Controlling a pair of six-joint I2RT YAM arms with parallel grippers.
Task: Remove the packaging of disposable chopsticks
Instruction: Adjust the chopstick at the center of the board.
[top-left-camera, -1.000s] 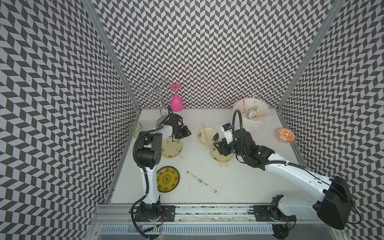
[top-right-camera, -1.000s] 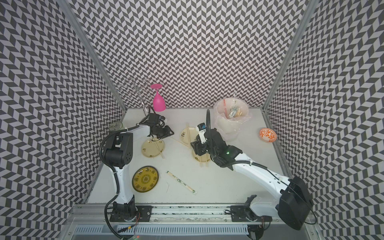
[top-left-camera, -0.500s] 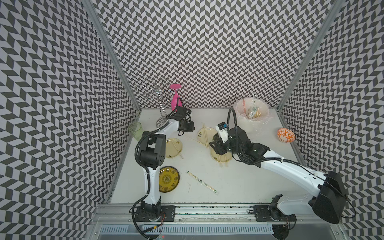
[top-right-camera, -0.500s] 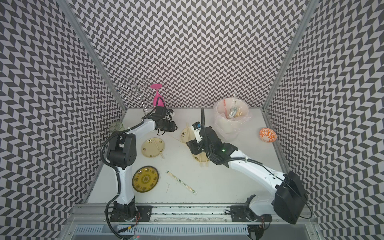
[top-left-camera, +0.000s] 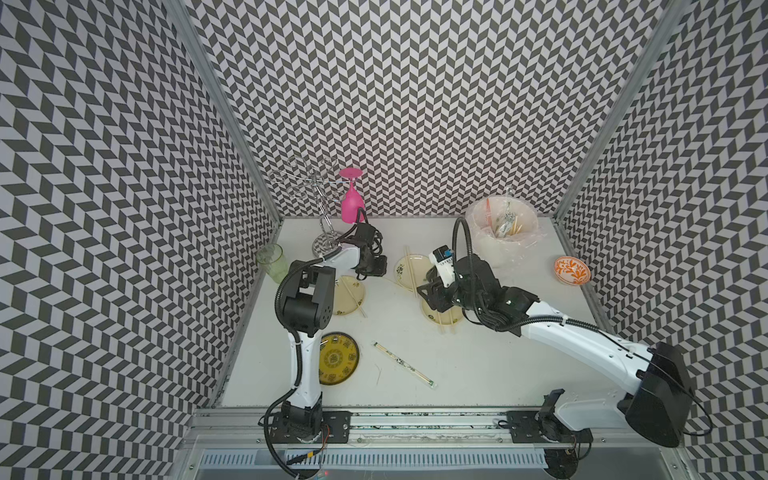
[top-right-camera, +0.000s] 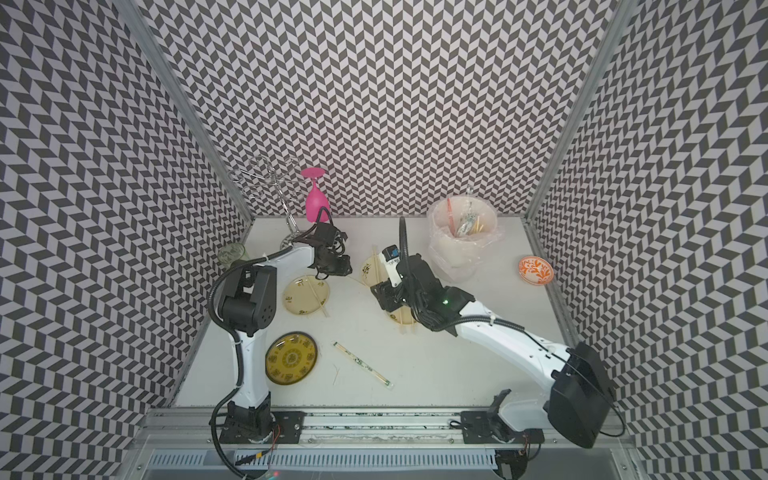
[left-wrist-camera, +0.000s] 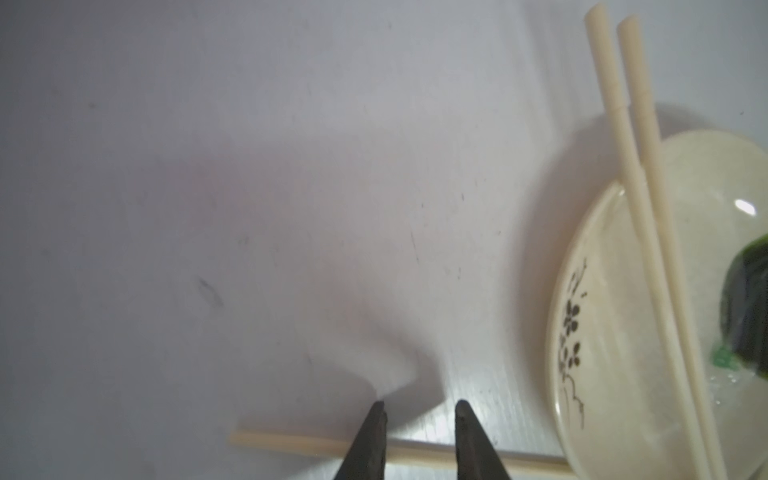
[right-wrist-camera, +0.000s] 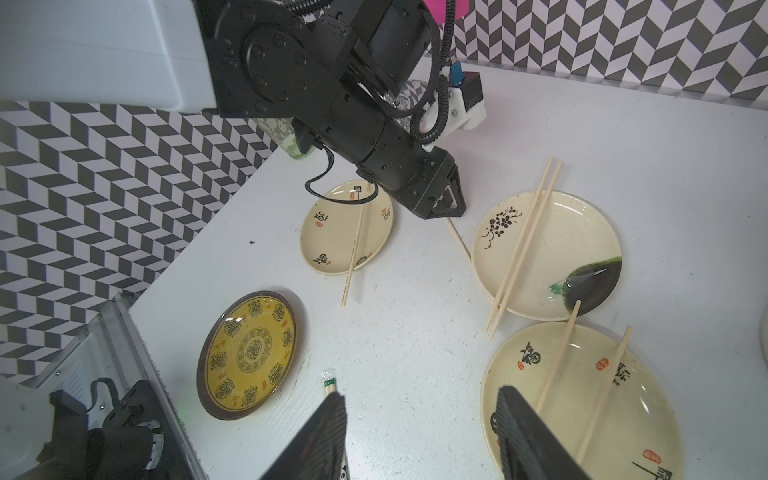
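Observation:
One pair of disposable chopsticks still in its packaging (top-left-camera: 403, 364) (top-right-camera: 361, 366) lies on the table near the front, right of the yellow plate. Its green-printed end (right-wrist-camera: 329, 383) shows beside a finger of my right gripper (right-wrist-camera: 420, 392). That gripper hangs open and empty above the table, by a cream plate (right-wrist-camera: 540, 457). My left gripper (left-wrist-camera: 419, 405) (top-left-camera: 374, 270) is low between the two back plates, its jaws a small gap apart. A single bare chopstick (left-wrist-camera: 286, 441) lies on the table across its fingers, not pinched. Bare chopsticks (top-left-camera: 411, 270) rest on the plates.
A lined white bin (top-left-camera: 482, 245) with wrappers stands at the back right, with an orange bowl (top-left-camera: 571, 270) beside it. A green cup (top-left-camera: 272, 262), a wire rack and a pink glass (top-left-camera: 352, 203) stand at the back left. A yellow plate (top-left-camera: 337, 360) lies front left.
My left gripper has barely moved, still low between the plates. The right gripper has shifted slightly left. Both have narrowed a little.

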